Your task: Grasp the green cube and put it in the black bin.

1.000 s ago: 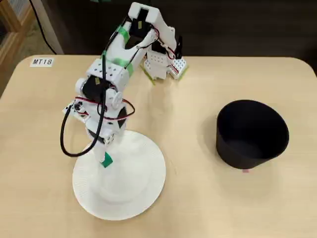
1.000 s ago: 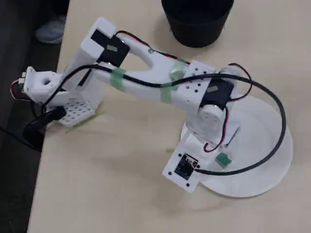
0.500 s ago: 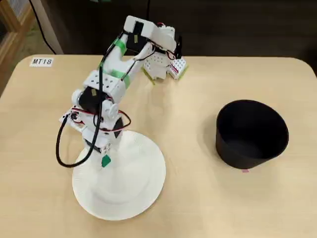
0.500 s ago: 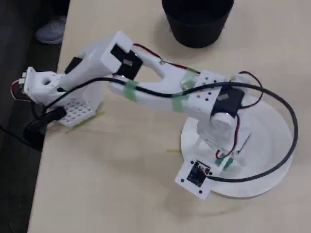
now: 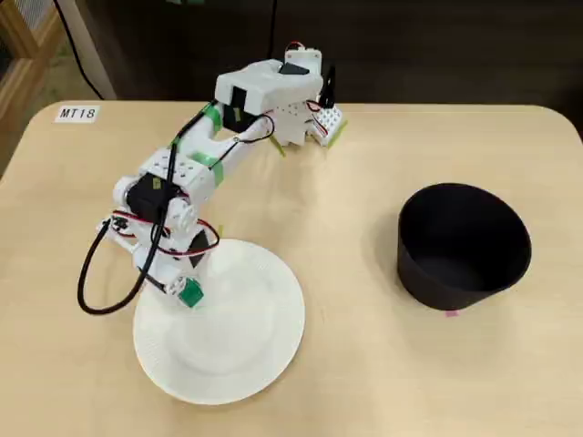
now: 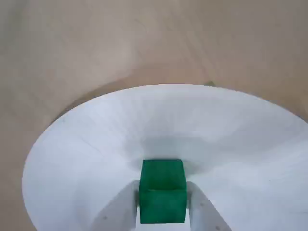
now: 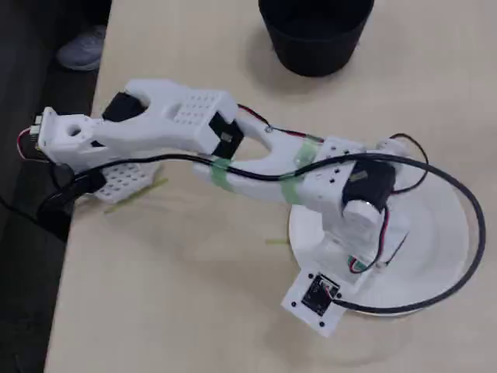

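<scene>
A green cube (image 6: 162,190) sits between my two white fingers (image 6: 122,211) over a white paper plate (image 6: 86,144). In a fixed view the cube (image 5: 190,294) shows at the gripper (image 5: 187,289) tip, at the plate's (image 5: 246,355) left rim. The jaws are closed against the cube's sides. The black bin (image 5: 463,244) stands to the right in that view, well apart from the arm. In the other fixed view the bin (image 7: 314,31) is at the top and the arm hides the cube; the plate (image 7: 435,233) lies under the wrist.
The arm's base (image 5: 305,118) is clamped at the table's far edge. A black cable (image 5: 91,282) loops out to the left of the wrist. A label "MT18" (image 5: 76,114) is at the table's far left corner. A small pink mark (image 5: 450,313) lies by the bin.
</scene>
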You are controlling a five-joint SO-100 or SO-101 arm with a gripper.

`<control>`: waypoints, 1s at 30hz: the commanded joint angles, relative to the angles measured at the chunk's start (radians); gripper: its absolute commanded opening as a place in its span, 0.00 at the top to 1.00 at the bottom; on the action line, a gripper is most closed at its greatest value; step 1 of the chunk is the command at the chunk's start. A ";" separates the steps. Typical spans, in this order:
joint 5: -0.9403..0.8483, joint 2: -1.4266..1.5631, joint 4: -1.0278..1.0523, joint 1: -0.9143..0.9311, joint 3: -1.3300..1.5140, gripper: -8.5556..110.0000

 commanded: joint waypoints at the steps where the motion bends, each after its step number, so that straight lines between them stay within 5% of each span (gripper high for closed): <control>1: 0.015 0.015 0.011 -0.009 -0.057 0.93; 9: 0.026 0.084 0.025 -0.032 -0.043 0.93; 17: -0.018 0.624 0.026 -0.071 0.199 0.93; 30: -0.072 0.815 0.023 -0.930 0.172 0.93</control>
